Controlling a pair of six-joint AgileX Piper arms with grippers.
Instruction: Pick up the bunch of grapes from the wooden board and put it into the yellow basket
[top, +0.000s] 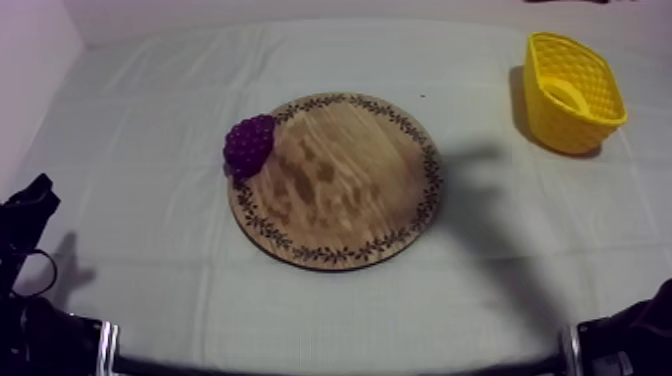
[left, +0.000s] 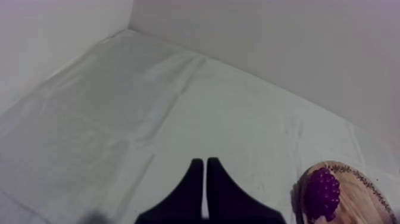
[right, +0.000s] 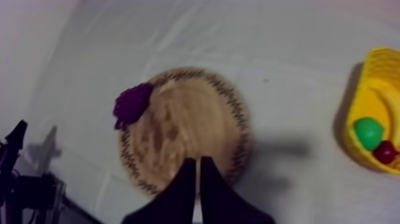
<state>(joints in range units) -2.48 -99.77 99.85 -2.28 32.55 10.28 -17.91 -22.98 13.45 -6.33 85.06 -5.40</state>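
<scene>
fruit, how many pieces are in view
4: grapes on the board's rim; a pear, a small red fruit and a banana in the basket. The basket's wall may hide more.

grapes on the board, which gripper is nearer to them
Left. The left gripper is beside the rim of the wooden board where the grapes lie; the right gripper is high above the table.

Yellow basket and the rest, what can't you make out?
Top view: yellow basket, own walls hide most of its inside.
Right wrist view: picture edge cuts the basket off; green fruit inside too blurred to name.
Left wrist view: edge cuts off the wooden board beside the grapes.
</scene>
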